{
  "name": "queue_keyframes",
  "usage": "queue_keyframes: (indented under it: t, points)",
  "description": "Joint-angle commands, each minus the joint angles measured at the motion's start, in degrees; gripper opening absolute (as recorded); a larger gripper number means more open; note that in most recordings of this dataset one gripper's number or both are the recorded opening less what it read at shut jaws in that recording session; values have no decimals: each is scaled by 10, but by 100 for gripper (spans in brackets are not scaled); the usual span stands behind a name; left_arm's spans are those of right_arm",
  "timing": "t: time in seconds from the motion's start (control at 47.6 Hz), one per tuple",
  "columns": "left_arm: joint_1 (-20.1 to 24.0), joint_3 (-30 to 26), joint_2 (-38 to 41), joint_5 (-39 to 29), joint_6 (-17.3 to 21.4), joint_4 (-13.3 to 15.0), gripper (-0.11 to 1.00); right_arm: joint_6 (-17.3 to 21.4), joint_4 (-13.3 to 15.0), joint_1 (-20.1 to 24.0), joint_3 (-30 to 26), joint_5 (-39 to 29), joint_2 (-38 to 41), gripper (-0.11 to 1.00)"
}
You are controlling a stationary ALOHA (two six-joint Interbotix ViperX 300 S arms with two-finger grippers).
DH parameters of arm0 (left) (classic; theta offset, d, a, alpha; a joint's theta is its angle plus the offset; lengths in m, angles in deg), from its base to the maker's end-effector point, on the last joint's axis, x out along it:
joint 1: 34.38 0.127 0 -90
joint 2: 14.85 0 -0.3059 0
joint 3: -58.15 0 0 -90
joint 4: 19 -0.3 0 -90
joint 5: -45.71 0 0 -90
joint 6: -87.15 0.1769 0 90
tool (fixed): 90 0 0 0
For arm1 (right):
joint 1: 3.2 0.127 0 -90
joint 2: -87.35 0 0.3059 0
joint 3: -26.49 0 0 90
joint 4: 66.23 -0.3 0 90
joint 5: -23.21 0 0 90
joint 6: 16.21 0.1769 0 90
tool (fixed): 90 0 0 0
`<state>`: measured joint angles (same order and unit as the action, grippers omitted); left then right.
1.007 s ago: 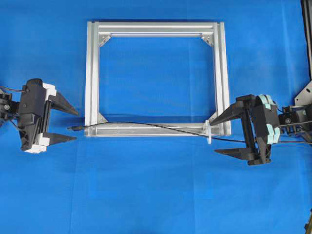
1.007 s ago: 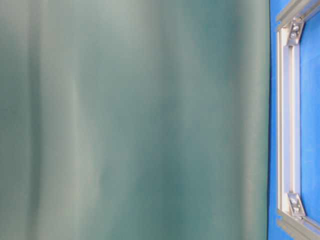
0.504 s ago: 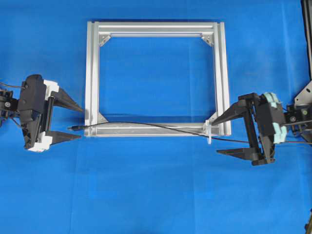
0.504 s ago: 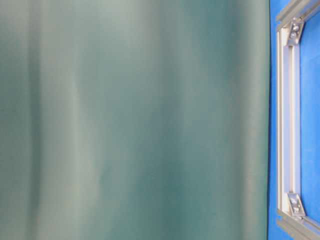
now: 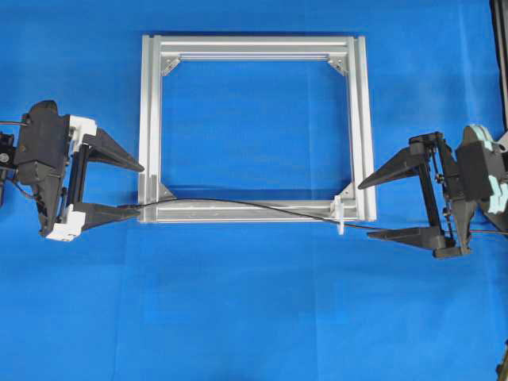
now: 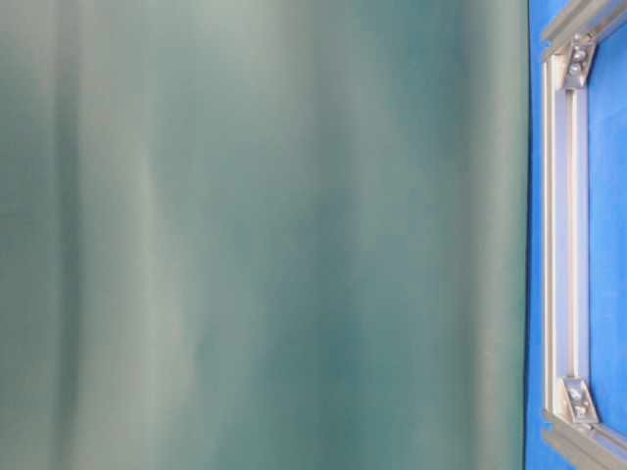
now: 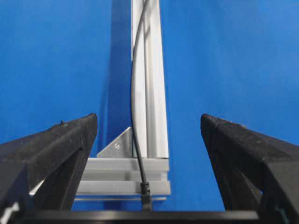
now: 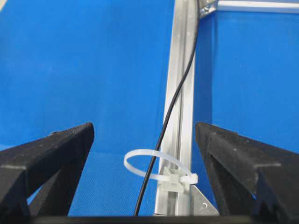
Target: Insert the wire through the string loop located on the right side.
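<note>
Both the left gripper and the right gripper stand wide open, holding nothing, one at each end of the frame. The wire lies along the frame's near rail and passes through the string loop at the right corner. The insertion looks done; little seems left.

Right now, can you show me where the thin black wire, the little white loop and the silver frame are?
wire [image 8: 176, 95], right wrist view, middle of its run along the rail.
white loop [image 8: 140, 159], right wrist view, its curved band.
silver frame [image 5: 254, 44], overhead view, top rail.
</note>
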<state>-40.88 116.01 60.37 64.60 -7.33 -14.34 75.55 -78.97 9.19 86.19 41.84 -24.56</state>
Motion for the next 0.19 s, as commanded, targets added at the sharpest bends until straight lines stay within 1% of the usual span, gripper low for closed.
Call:
queue_keyframes:
  t: [0.0,0.168]
  points:
    - [3,-11,-2,1,1,-2,87,-1,2,-3,-9,1,0,96]
    - [5,-11,-2,1,1,-2,87,-1,2,-3,-9,1,1,96]
